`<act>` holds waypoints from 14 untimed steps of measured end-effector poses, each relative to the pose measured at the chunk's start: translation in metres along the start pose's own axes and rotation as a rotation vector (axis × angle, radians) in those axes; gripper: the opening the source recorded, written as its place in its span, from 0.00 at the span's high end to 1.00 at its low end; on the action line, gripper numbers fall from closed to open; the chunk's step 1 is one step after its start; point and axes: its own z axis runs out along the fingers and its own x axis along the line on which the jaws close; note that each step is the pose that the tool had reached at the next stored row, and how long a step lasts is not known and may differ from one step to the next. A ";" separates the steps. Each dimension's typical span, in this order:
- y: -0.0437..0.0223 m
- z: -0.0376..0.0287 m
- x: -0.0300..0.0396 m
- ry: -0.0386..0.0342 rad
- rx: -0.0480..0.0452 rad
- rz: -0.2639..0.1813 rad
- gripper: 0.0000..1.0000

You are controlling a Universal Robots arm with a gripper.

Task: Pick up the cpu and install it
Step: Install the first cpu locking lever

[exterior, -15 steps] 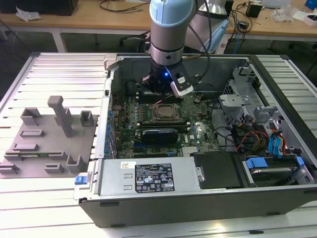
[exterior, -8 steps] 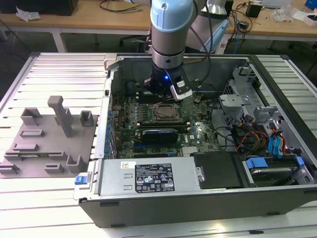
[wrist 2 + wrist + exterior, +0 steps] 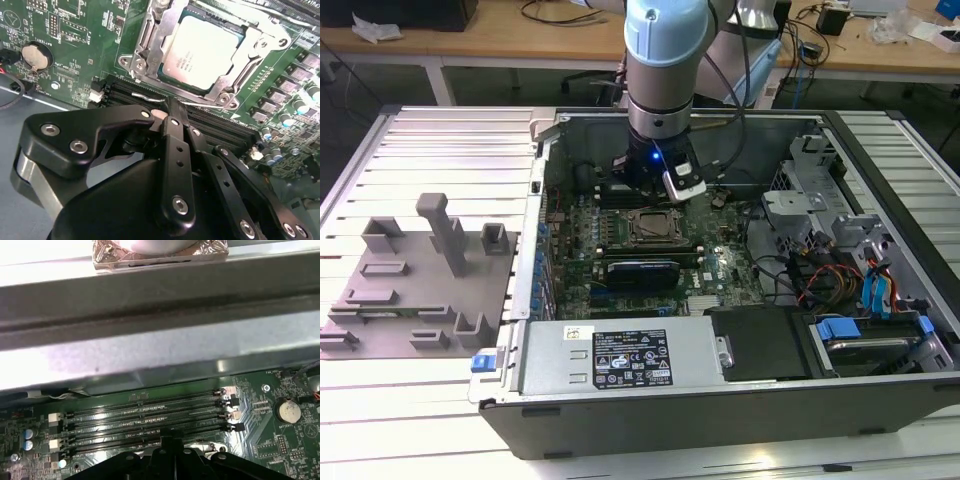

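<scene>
The gripper (image 3: 653, 192), pressed together and empty, hangs at 12 o'clock from the seated cpu (image 3: 656, 228) in the exterior view; a perhaps unlatched socket (image 3: 634, 226) could let it shift.

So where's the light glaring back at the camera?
First wrist view: the metal case wall glares white along its upper part. Second wrist view: the cpu in its socket shows a soft pale sheen; the gripper looks dark. Exterior view: a blue light glows on the arm.
</scene>
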 end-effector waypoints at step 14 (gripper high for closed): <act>-0.0016 0.0078 0.0003 -0.0503 -0.0080 -0.012 0.89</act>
